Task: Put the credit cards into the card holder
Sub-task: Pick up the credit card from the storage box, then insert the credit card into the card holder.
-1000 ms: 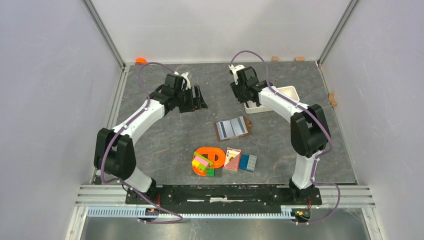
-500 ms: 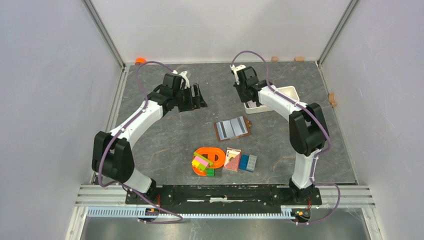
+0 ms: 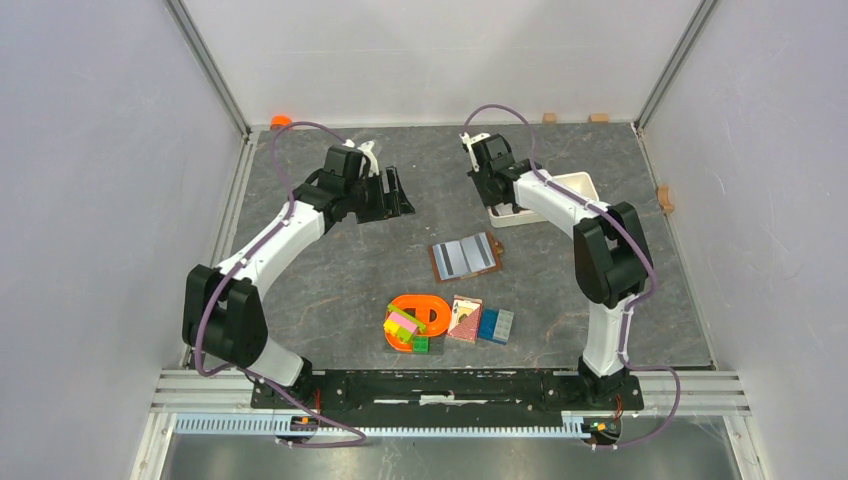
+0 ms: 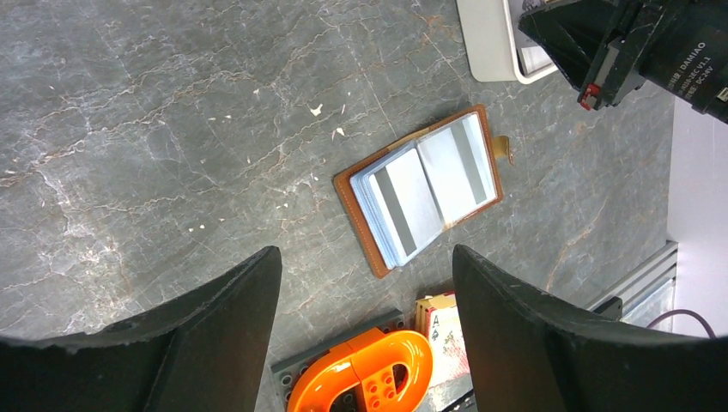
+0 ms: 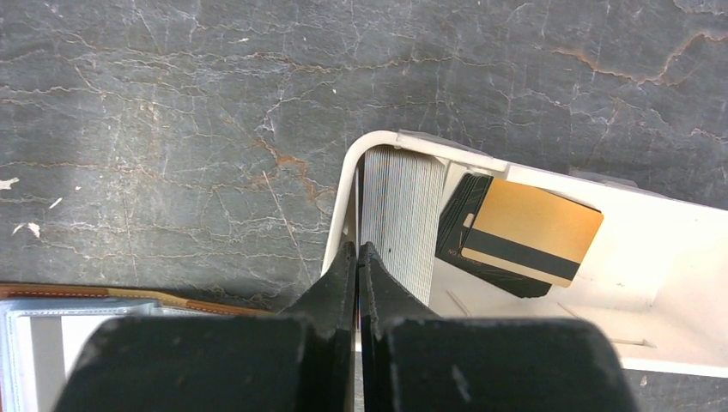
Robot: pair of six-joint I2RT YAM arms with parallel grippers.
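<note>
At the tray's [image 5: 652, 343] left end, the right end effector [image 5: 358, 249] is pinched shut against the upright cards [image 5: 402, 215]; lift straight so only one comes. Left end effector [image 4: 365, 253] hangs wide; holder [image 4: 421, 184] lies open mid surface [image 3: 330, 270].

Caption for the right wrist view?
Right gripper shut at the white tray, beside its stacked cards and a gold card.

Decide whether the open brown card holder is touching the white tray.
Apart. The left wrist view shows a strip of grey table between the card holder and the white tray. The top view shows the same gap.
</note>
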